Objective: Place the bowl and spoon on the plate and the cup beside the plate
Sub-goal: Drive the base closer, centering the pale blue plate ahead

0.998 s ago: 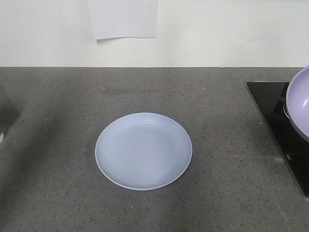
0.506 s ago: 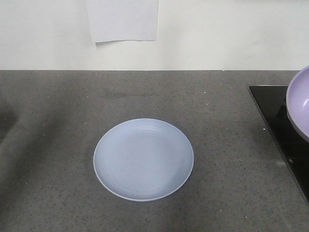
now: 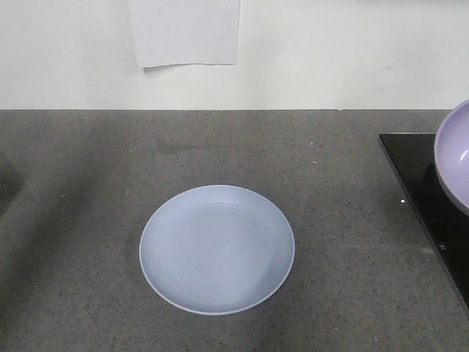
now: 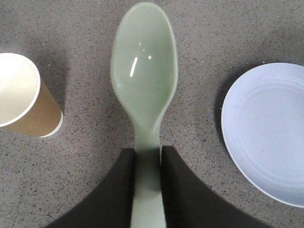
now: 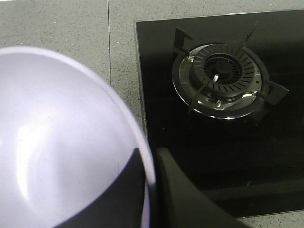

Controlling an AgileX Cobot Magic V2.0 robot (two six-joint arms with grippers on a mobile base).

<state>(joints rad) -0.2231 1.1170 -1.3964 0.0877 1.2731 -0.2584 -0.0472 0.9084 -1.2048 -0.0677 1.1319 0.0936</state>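
The pale blue plate (image 3: 217,249) lies bare on the grey counter; its left part also shows in the left wrist view (image 4: 270,133). My left gripper (image 4: 147,154) is shut on the handle of the mint-green spoon (image 4: 144,71), held above the counter between the plate and the brown paper cup (image 4: 21,97), which stands upright to the left. My right gripper (image 5: 151,159) is shut on the rim of the lavender bowl (image 5: 61,142), one finger inside and one outside. The bowl (image 3: 456,158) hangs tilted at the right edge of the front view, over the stove.
A black glass hob (image 3: 432,198) lies at the right, with a round gas burner (image 5: 223,78) and its pan supports. A white sheet of paper (image 3: 185,33) hangs on the back wall. Grey speckled counter (image 3: 88,183) surrounds the plate.
The front view has shifted: plate, counter edge and hob sit lower in the frame than a second ago. The bowl stays at the right edge.
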